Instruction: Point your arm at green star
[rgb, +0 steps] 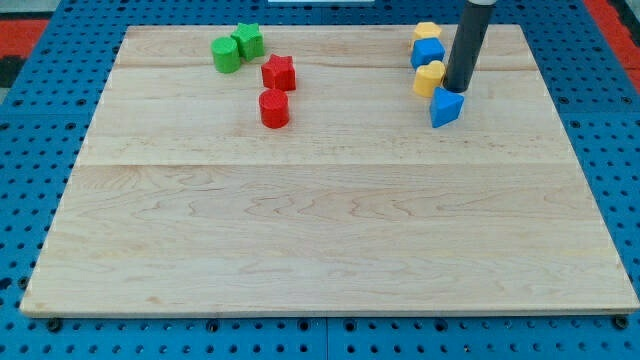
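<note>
My tip (458, 89) ends 1 straight, smooth, dark grey cylindrical rod, slightly glossy.

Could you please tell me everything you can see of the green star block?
The green star is a small, matte, solid green block with a notched outline, sitting flat on the wooden board near the view's top left. Its left side touches or nearly touches the green cylinder; the red star sits just below and to its right, apart. My tip is far off at the view's right, beside the blue and yellow blocks.
</note>
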